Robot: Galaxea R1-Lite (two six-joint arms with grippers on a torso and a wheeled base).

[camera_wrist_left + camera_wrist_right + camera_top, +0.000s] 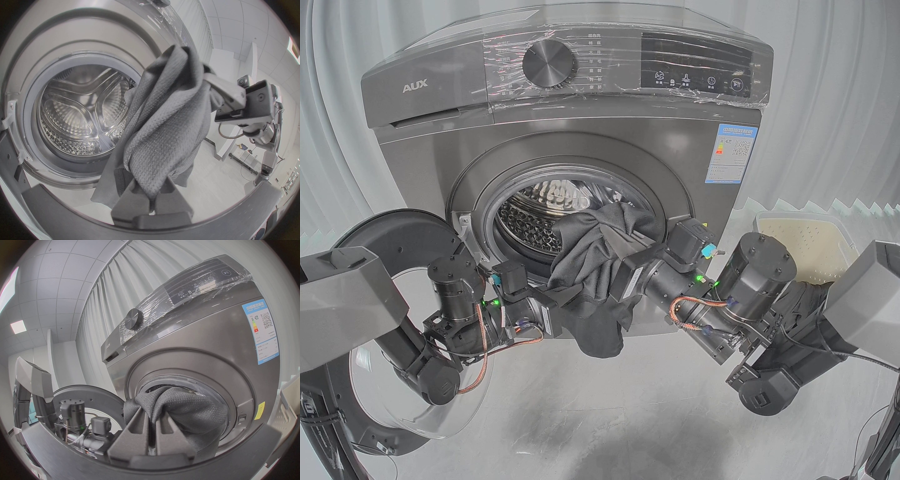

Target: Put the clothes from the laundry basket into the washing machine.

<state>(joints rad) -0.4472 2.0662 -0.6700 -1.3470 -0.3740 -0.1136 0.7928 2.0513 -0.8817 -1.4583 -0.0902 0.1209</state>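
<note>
A dark grey garment [594,262] hangs in front of the washing machine's [562,125] open port, bunched at the rim and drooping below it. My left gripper [565,299] is shut on its lower part, low at the port's left; the cloth [162,125] rises from between the pads [125,200]. Higher and to the right, my right gripper [622,253] is shut on the cloth [184,408] at the drum opening. The steel drum [78,115] holds nothing visible. More dark clothes [806,300] lie in the cream laundry basket [819,240], partly behind my right arm.
The round door [394,250] stands swung open to the left, behind my left arm. The basket sits on the floor at the machine's right. Bare grey floor [581,412] lies in front. White curtains hang behind.
</note>
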